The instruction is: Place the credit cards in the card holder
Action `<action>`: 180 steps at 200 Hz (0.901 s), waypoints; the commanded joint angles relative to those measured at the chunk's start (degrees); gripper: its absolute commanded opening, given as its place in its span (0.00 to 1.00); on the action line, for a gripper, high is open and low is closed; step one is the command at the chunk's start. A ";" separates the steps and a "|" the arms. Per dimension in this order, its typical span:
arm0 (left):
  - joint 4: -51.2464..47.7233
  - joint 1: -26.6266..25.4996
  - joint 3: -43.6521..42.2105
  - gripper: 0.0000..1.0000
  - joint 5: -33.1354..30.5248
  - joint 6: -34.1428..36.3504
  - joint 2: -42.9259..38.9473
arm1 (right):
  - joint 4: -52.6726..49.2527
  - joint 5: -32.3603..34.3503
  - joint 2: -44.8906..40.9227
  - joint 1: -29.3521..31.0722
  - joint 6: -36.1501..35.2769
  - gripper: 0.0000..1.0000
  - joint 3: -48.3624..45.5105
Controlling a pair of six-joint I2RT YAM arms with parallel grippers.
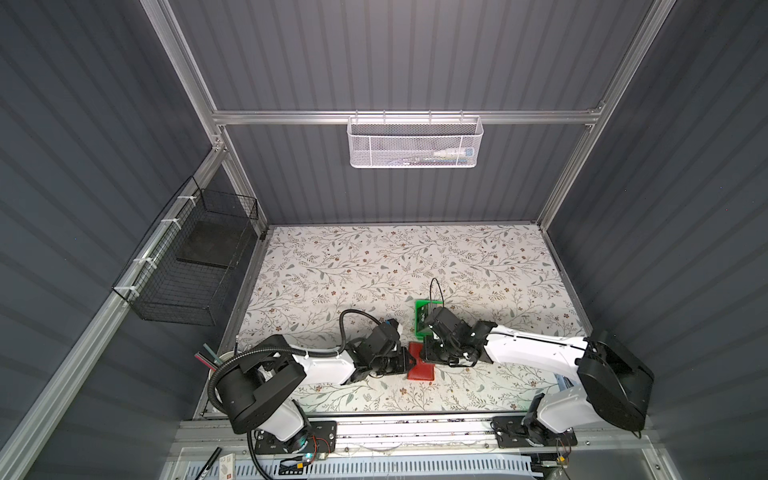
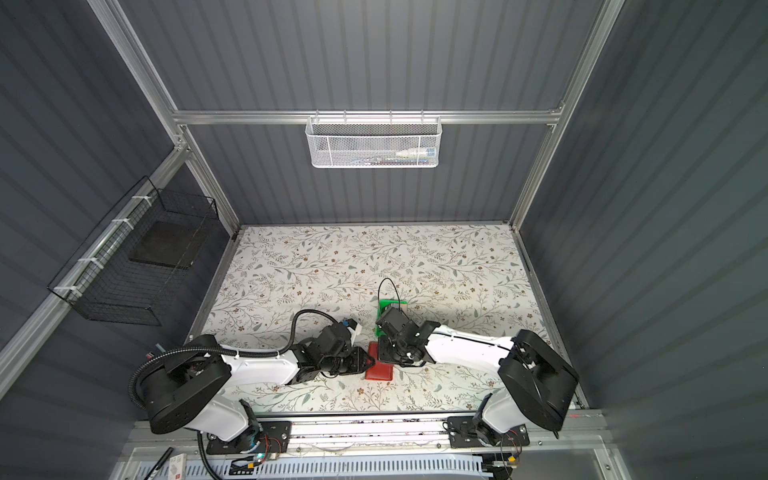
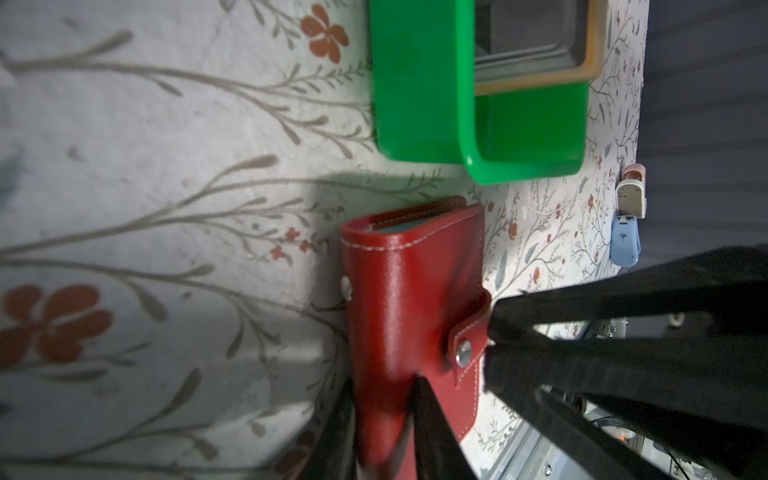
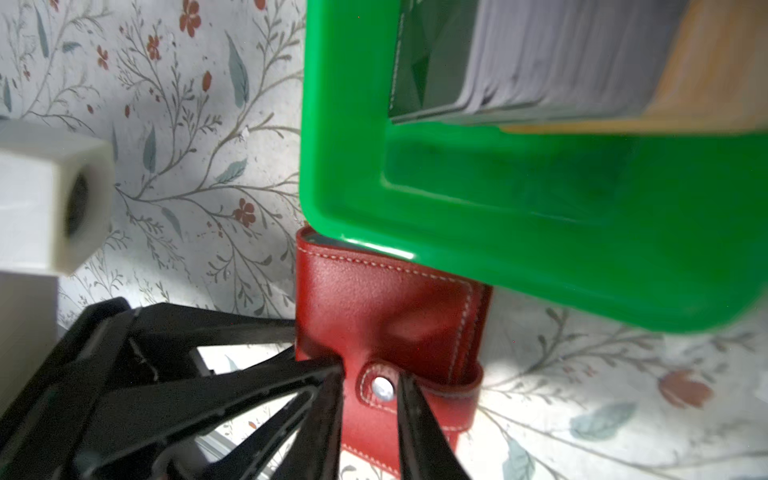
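The card holder [image 1: 422, 372] lies just beside the green tray [image 1: 419, 320].

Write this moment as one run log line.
left fingers: shut on card holder | right fingers: open, astride snap tab | cards: stacked in green tray

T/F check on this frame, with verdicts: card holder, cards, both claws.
1. The card holder lies folded shut on the table. True.
2. The credit cards stand stacked in the green tray. True.
3. The left claw hangs clear of the card holder. False: it is clamped on the holder's edge.
4. The right claw holds a card. False: it holds none. Its fingers stand apart on either side of the snap tab.
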 commanded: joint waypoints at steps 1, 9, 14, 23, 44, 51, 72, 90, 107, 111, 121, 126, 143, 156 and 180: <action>-8.21 -0.41 -2.39 0.24 -1.26 -0.45 0.17 | -2.89 0.88 -2.52 -0.07 -1.67 0.32 1.08; -8.25 -0.62 -2.52 0.25 -1.26 -0.73 -0.16 | -3.23 0.92 -3.40 -0.09 -1.77 0.33 1.00; -8.25 -0.55 -2.61 0.24 -1.30 -0.83 -0.40 | -3.35 1.01 -3.98 -0.10 -2.02 0.33 0.91; -8.25 -0.55 -2.97 0.24 -1.29 -1.06 -1.00 | -3.75 1.30 -5.16 -0.05 -2.66 0.34 0.83; -9.18 -0.55 -3.43 0.25 -1.60 -1.28 -2.82 | -4.74 2.44 -8.01 -0.11 -4.22 0.43 0.31; -9.83 -0.54 -3.28 0.25 -1.83 -1.20 -3.58 | -5.16 2.57 -8.85 -0.20 -4.78 0.47 0.29; -13.44 -0.59 -2.06 0.30 -2.50 -0.13 -5.86 | -7.33 3.75 -11.72 -0.40 -6.38 0.58 0.29; -18.66 -0.54 0.78 0.37 -3.75 2.03 -7.81 | -9.02 4.99 -14.54 -0.71 -7.51 0.67 0.46; -23.52 -0.08 3.94 0.43 -4.67 4.16 -9.00 | -10.30 6.08 -17.56 -0.99 -8.96 0.75 0.35; -24.41 0.26 4.58 0.45 -4.67 4.52 -9.09 | -10.61 6.26 -17.96 -1.03 -9.13 0.76 0.41; -26.18 0.87 6.09 0.50 -4.59 5.62 -9.60 | -11.33 6.74 -20.62 -1.21 -9.75 0.79 0.20; -27.12 1.20 6.89 0.52 -4.52 6.12 -9.85 | -11.55 6.91 -21.63 -1.32 -10.07 0.81 0.05; -29.93 2.91 8.86 0.61 -4.31 7.85 -10.68 | -12.09 7.33 -24.96 -1.82 -11.26 0.84 -0.44; -31.40 4.44 9.80 0.72 -3.90 9.06 -11.65 | -12.59 7.05 -26.98 -2.34 -12.23 0.86 -0.76; -34.62 7.64 11.16 0.96 -3.61 11.85 -13.81 | -14.04 8.96 -29.98 -2.83 -13.47 0.89 -1.10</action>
